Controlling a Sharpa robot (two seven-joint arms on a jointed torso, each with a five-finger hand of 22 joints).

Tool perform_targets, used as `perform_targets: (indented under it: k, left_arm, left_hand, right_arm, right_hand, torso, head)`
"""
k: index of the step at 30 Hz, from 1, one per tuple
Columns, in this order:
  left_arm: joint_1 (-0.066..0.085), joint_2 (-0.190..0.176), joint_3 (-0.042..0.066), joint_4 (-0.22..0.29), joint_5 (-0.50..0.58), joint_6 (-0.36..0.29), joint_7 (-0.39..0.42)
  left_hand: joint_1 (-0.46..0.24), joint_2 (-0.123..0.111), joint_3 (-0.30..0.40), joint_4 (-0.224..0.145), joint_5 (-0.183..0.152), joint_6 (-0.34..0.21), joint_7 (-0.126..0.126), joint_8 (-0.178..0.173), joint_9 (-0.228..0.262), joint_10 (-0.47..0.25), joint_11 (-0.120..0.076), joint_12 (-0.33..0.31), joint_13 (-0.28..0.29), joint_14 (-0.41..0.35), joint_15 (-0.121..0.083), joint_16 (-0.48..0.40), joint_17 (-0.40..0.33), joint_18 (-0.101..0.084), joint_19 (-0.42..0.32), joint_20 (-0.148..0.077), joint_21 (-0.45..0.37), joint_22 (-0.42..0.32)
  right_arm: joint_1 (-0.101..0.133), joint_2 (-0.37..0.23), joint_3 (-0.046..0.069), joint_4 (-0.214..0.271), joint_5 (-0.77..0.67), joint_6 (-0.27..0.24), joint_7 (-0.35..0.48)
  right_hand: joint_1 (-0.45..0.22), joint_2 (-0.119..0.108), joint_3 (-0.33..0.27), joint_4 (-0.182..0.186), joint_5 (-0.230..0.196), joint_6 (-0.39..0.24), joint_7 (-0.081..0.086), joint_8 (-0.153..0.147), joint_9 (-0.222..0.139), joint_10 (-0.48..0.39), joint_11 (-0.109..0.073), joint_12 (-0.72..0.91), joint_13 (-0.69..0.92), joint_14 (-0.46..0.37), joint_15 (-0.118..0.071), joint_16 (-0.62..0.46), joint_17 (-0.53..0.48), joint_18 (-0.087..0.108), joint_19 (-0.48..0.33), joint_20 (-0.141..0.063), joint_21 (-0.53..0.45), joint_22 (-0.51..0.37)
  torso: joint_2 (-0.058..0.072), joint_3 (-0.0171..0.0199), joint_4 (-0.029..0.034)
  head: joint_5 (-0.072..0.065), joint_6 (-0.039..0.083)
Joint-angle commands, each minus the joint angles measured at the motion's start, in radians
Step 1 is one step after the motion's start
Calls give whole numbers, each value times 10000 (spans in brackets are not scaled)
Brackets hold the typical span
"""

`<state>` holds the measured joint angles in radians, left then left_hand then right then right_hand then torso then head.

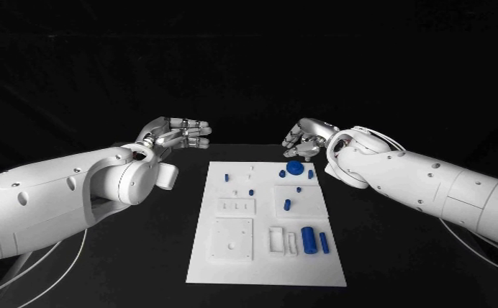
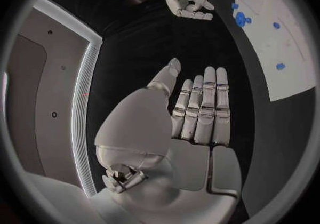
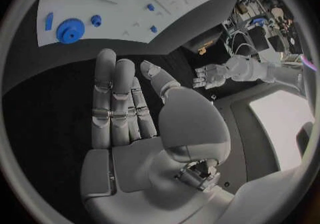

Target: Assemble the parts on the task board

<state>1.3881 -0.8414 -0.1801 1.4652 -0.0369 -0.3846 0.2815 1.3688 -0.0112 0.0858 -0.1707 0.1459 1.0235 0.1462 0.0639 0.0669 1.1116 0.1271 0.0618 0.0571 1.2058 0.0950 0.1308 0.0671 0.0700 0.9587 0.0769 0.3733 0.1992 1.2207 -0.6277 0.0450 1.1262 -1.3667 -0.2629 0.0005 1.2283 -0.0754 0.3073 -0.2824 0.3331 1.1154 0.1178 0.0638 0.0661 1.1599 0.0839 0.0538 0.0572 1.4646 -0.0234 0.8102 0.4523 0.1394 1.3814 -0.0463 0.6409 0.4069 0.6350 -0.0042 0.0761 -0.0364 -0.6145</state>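
The white task board (image 1: 260,265) lies in the middle of the black table. A blue gear (image 1: 296,168) sits at its far right corner, with small blue pieces beside it. Two blue cylinders (image 1: 308,239) lie on the board's near right part. My left hand (image 1: 178,134) hovers off the board's far left corner, fingers stretched out and holding nothing. My right hand (image 1: 309,137) hangs just beyond the gear, also holding nothing. In the left wrist view, the left hand (image 2: 200,112) is flat, and the board (image 2: 296,48) and gear (image 2: 240,19) show. In the right wrist view, the right hand (image 3: 127,101) is flat near the gear (image 3: 68,31).
White blocks and recesses (image 1: 234,236) stand on the board's near left part. Bare black table surrounds the board on both sides. In the wrist views each arm also sees the other hand: the right hand (image 2: 186,5) and the left hand (image 3: 210,77).
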Motion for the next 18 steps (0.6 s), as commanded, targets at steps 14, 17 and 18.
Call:
perform_targets:
  k: [14,17,18]
  left_arm:
    - [256,-338,40,1033,-215,207,117]
    - [260,-326,41,1011,-215,216,117]
    - [261,-315,41,989,-215,221,119]
  left_hand:
    - [-165,55,-274,-152,-112,-104,41,-16,0,-169,79,-19,14,-143,64,-66,-3,-24,-189,71,90,-115]
    - [-166,52,-285,-153,-117,-108,43,-15,1,-195,85,-18,14,-151,68,-68,-4,-26,-190,74,90,-128]
    - [-167,53,-292,-150,-117,-108,44,-14,1,-210,90,-18,14,-155,71,-68,-4,-27,-192,75,89,-138]
  right_arm:
    - [74,462,5,-502,-3451,611,-1225]
    - [67,476,5,-550,-3569,721,-1268]
    - [59,487,5,-571,-3611,799,-1285]
  right_hand:
    - [169,-331,300,74,-577,-224,-21,-17,-14,-445,63,37,7,-145,70,608,-240,267,79,107,-60,887]
    - [217,-359,260,81,-581,-256,-11,-18,-15,-493,77,35,6,-154,79,670,-272,283,103,118,-134,1033]
    - [239,-370,230,84,-586,-266,-9,-17,-15,-537,85,37,7,-167,83,693,-291,289,115,123,-179,1115]
  torso:
    - [616,-51,647]
    - [674,-39,669]
    - [697,-33,676]
  head:
    - [-477,-28]
    - [-508,3]
    - [-532,18]
